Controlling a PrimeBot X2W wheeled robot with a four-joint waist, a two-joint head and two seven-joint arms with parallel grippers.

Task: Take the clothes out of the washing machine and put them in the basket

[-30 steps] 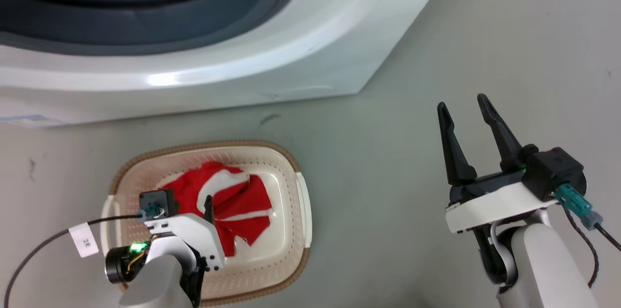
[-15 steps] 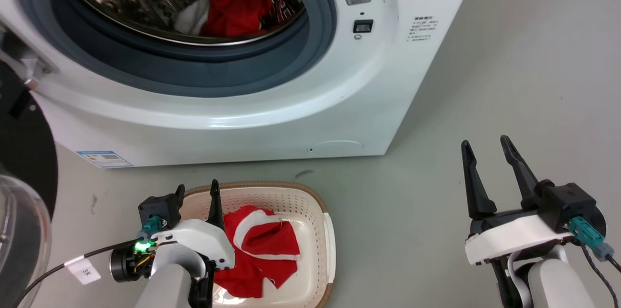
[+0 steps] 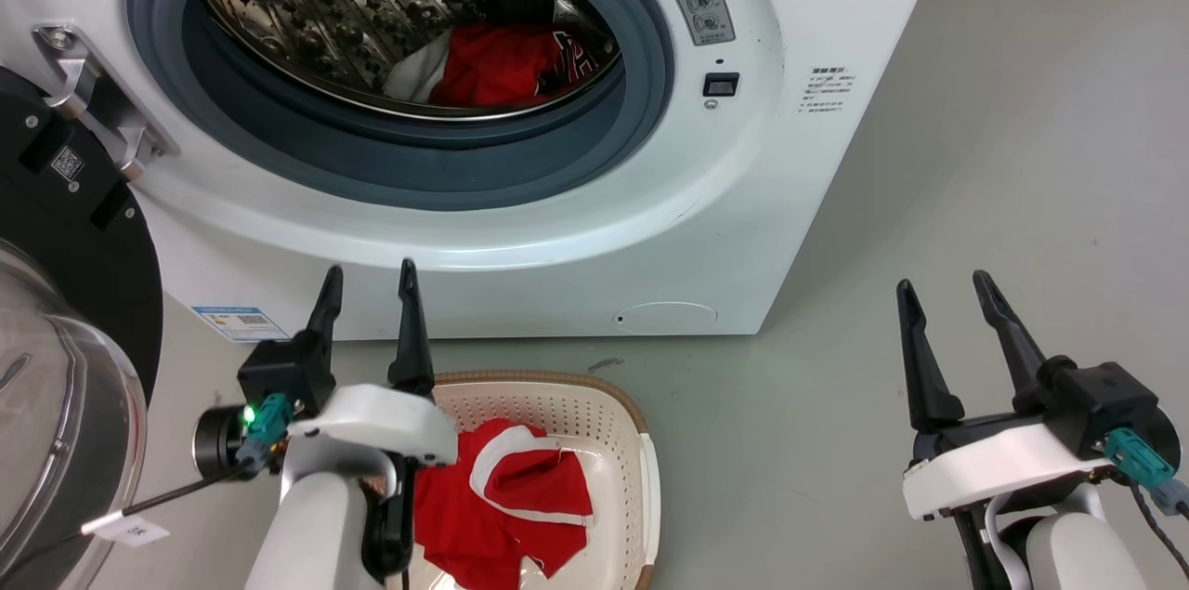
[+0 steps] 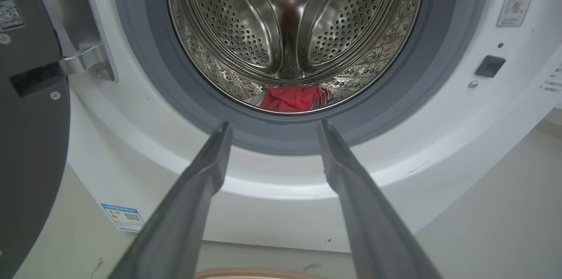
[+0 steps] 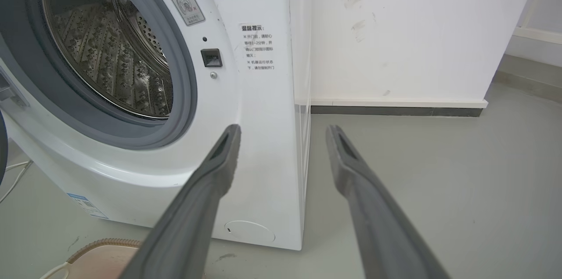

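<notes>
Dark fingers of the left gripper [image 3: 370, 269] stand apart and empty at the lower left of the frame, the wrist overlapping the left edge of the basket [image 3: 594, 390], where a red garment [image 3: 520, 497] lies. The right gripper [image 3: 942, 281], also spread and empty, hangs over the floor [image 3: 975, 153] at lower right. A second red garment [image 3: 502, 65] sits inside the washing machine [image 3: 557, 237], upper centre.

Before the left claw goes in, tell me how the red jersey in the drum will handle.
The red jersey lies bunched in folds on the drum floor, so it is probably floppy and will drape from the left claw. It looks like thin fabric, likely light. Trailing ends may drag over the grey door seal.
</notes>
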